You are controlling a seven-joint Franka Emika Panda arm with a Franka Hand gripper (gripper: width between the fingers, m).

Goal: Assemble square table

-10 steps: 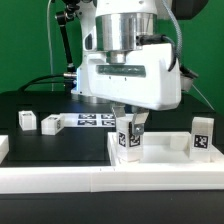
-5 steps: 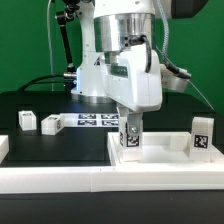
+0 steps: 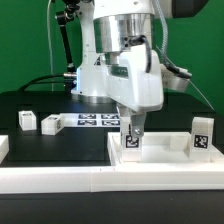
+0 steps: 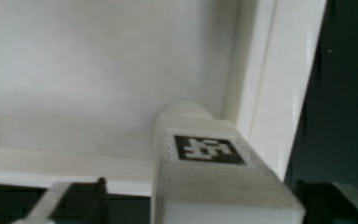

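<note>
My gripper (image 3: 131, 127) is just letting go of a leg (image 3: 131, 141), which stands upright on the square slab (image 3: 165, 160) beside its rim.
I count four legs: this leg, the far-left leg (image 3: 25, 120) and second left leg (image 3: 52, 123) on the black table (image 3: 40, 100), and the right leg (image 3: 203, 137). Each tag shows only a black-and-white pattern.

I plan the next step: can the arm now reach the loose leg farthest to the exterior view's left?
Probably not yet: the tool is only just letting go of a second leg at the slab. Nothing stands over the loose leg, so once the tool is free, likely yes.
</note>
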